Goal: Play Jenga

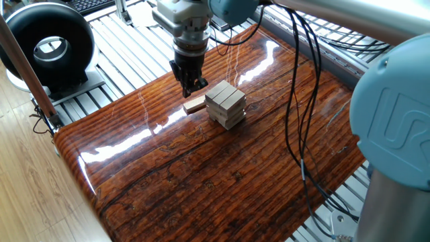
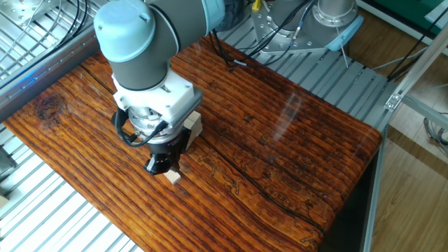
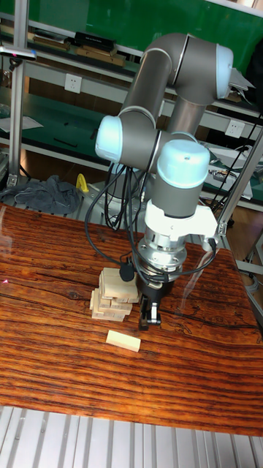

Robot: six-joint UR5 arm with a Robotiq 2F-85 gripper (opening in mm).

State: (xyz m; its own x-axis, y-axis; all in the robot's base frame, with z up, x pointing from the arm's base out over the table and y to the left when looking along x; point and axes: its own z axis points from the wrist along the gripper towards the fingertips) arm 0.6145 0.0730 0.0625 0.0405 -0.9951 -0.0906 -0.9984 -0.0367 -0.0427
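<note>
Jenga tower (image 1: 225, 104) stands on the wooden table (image 1: 201, 175), toward its far half in one fixed view, and I count one tower. Its layers are crossed, three blocks showing on the top layer; from the tall fixed view I make out about five layers, the lower ones slightly uneven. In the other fixed view the tower (image 2: 193, 124) is mostly hidden behind the arm's wrist, only a corner showing.

One loose block (image 1: 195, 105) lies flat on the table just beside the tower, apart from it by a narrow gap. The tall fixed view shows it (image 3: 123, 341) in front of the tower's base, clear of the stack. The other fixed view shows only its end (image 2: 172, 177) below the tool.

My gripper (image 1: 191, 86) hangs above the loose block, pointing down, with nothing between its fingers. The tall fixed view shows it (image 3: 150, 319) raised off the table, to the right of tower and loose block, its tips close together; I cannot tell whether they are fully clenched.

Around the table I count one black ring-shaped unit (image 1: 47, 44) at the far left, standing on slatted metal. Black cables (image 1: 295, 101) hang across the right side of the table, partly crossing my view. The arm's large pale blue joint (image 1: 393, 134) blocks the right edge.
</note>
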